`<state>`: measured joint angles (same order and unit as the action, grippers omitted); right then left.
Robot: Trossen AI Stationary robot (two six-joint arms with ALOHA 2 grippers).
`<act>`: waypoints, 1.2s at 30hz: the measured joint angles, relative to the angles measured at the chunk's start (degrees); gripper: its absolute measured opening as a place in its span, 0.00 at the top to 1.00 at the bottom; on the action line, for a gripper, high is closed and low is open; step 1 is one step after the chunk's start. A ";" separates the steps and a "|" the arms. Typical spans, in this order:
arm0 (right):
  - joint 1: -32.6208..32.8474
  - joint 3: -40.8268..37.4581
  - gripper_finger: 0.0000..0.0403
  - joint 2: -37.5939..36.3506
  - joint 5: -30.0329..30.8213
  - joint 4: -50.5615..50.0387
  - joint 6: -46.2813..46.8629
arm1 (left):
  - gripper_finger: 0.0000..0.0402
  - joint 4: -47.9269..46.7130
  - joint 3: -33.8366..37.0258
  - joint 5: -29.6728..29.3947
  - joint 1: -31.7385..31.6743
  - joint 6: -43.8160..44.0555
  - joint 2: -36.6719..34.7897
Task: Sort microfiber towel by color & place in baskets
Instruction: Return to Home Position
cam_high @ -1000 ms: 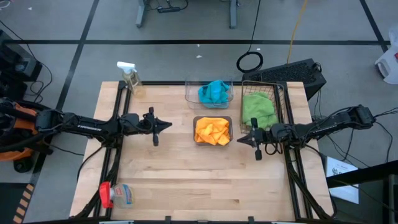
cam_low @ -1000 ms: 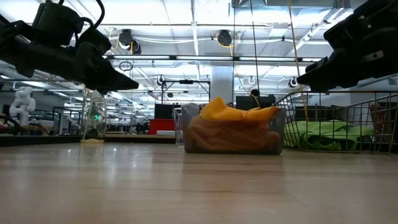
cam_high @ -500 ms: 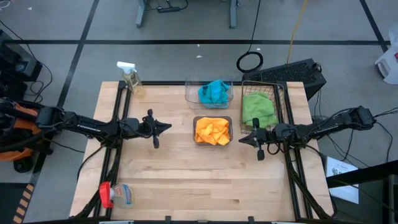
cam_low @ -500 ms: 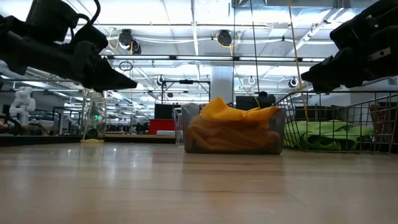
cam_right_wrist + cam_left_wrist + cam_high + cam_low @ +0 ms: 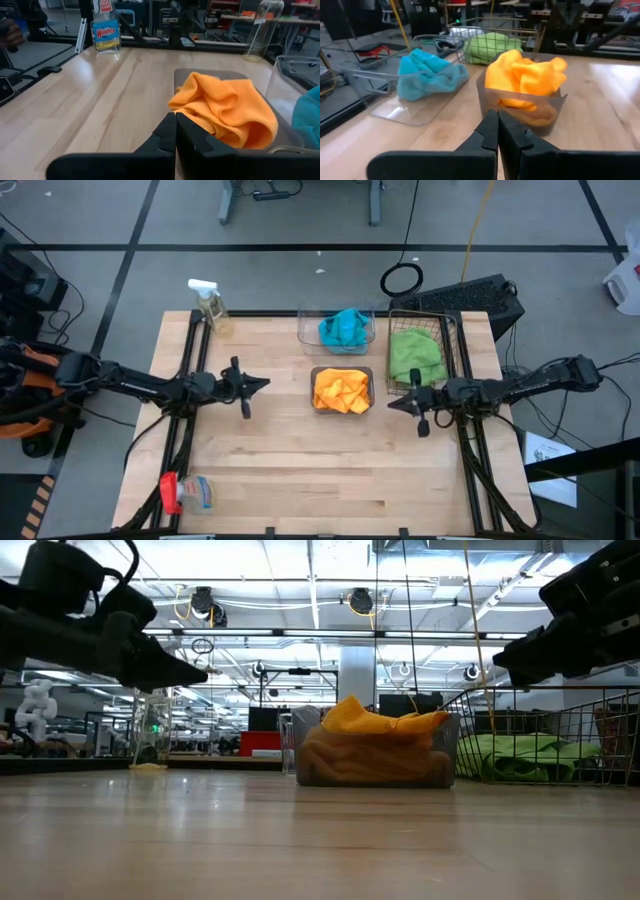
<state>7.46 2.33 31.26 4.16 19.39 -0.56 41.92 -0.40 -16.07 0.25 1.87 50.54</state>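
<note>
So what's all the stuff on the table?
Orange-yellow microfibre cloths: one heap, in the smoky grey plastic tub, table middle.
Turquoise cloths: one heap, in the clear plastic tub behind it.
Lime green cloths: one heap, in the dark wire-mesh basket, right side.
Clear spray bottle with white trigger: one, back-left corner.
Windex bottle with red top: one, front-left corner.
Wooden table: one, pale.
Left hand: one, black, shut, left of grey tub.
Right hand: one, black, shut, right of it.
</note>
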 joint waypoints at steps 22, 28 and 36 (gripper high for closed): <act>0.00 0.00 1.00 -5.75 -0.05 -6.47 1.38 | 0.99 -5.94 0.04 2.53 0.31 -0.81 -8.44; 0.02 0.00 1.00 -7.06 -1.21 -8.11 1.41 | 0.99 -7.73 0.07 2.55 0.31 -0.83 -10.62; 0.01 0.00 1.00 -10.72 -1.31 -10.71 0.67 | 0.99 -10.84 0.09 2.58 0.31 -0.83 -13.16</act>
<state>7.48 2.33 20.54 2.85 8.68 0.11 31.08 -0.32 -13.50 0.56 1.04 37.38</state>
